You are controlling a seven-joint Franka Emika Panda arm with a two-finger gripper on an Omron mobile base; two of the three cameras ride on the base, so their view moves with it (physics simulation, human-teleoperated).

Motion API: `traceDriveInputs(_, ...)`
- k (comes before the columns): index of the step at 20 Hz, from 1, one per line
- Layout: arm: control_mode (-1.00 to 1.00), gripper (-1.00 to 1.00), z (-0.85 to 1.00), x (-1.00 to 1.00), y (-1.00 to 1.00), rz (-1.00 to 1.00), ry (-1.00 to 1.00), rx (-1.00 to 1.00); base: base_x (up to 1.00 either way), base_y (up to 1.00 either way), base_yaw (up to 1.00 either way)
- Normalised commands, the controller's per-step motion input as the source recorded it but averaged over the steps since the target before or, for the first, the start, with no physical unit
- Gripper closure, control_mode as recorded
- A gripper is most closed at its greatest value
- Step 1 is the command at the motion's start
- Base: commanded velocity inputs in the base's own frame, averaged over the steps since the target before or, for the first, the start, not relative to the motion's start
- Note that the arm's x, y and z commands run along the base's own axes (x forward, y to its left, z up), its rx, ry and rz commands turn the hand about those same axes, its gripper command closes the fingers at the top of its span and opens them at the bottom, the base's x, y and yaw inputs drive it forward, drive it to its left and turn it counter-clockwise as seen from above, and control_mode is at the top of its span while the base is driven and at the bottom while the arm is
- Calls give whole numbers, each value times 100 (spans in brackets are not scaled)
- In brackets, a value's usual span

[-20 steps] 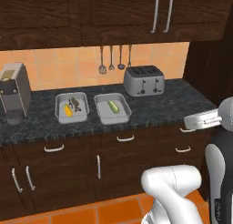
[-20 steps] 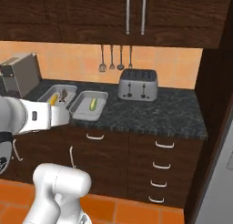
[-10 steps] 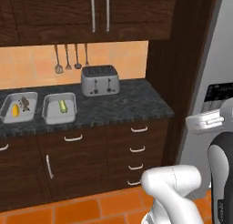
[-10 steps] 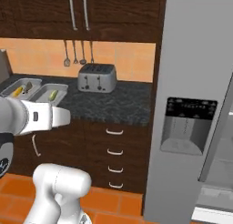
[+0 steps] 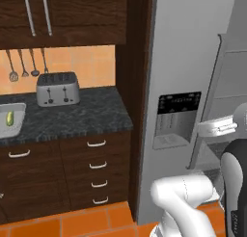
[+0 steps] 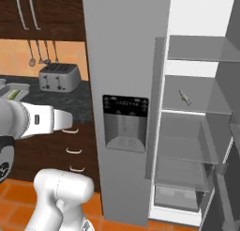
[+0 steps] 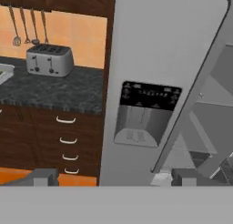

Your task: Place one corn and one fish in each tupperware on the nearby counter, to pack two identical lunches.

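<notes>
Husked corn [image 5: 9, 118] lying in a tupperware [image 5: 14, 130] at the far-left end of the counter [image 5: 77, 118], well left of the gripper [image 7: 109, 176]. A pale fish [image 6: 185, 97] rests on a shelf of the open fridge [image 6: 197, 131], right of the gripper. The gripper's fingers [image 7: 43, 176] stand spread wide, holding nothing, facing the fridge's dispenser panel [image 7: 143, 114]. A toaster [image 5: 58, 88] sits on the counter beside the tupperware.

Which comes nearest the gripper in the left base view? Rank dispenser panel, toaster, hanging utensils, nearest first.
1. Dispenser panel, on the fridge door just left of the gripper.
2. Toaster, far left on the counter.
3. Hanging utensils, on the wall behind the toaster.
</notes>
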Motion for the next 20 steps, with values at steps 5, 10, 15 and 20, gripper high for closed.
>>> traceDriveInputs(5,100,-100,0,0,0,0,0,0,20,-91,0)
traceDriveInputs(10,100,-100,0,0,0,0,0,0,55,-47,4)
traceDriveInputs(15,100,-100,0,0,0,0,0,0,50,-37,0)
traceDriveInputs(20,100,-100,0,0,0,0,0,0,36,-60,0)
